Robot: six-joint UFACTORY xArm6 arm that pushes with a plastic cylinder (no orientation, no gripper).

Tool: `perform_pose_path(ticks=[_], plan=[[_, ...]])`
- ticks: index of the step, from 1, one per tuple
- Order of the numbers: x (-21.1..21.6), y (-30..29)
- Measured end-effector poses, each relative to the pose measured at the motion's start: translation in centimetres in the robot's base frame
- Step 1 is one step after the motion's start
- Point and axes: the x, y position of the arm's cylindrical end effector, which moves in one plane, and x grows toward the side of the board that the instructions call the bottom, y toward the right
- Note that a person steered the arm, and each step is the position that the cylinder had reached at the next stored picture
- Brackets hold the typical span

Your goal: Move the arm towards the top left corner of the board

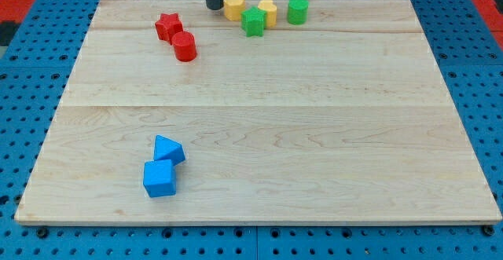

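Observation:
My tip (214, 6) rests on the wooden board (259, 119) near its top edge, a little left of the middle. It sits just left of a yellow hexagonal block (233, 6), close to it or touching; I cannot tell which. A red star block (168, 26) lies to the tip's lower left, with a red cylinder (185, 46) just below and right of the star. The board's top left corner (100, 1) is further left of the tip.
A green star block (253, 22), a second yellow block (268, 12) and a green cylinder (297, 10) cluster right of the yellow hexagon. A blue triangular block (169, 149) and a blue cube (159, 178) sit at the lower left. Blue perforated table surrounds the board.

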Motion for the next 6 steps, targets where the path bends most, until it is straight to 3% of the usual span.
perform_pose_path(ticks=[3,5,6], plan=[[0.6,1.5],[0.9,-14.7],[5.8,-15.3]])
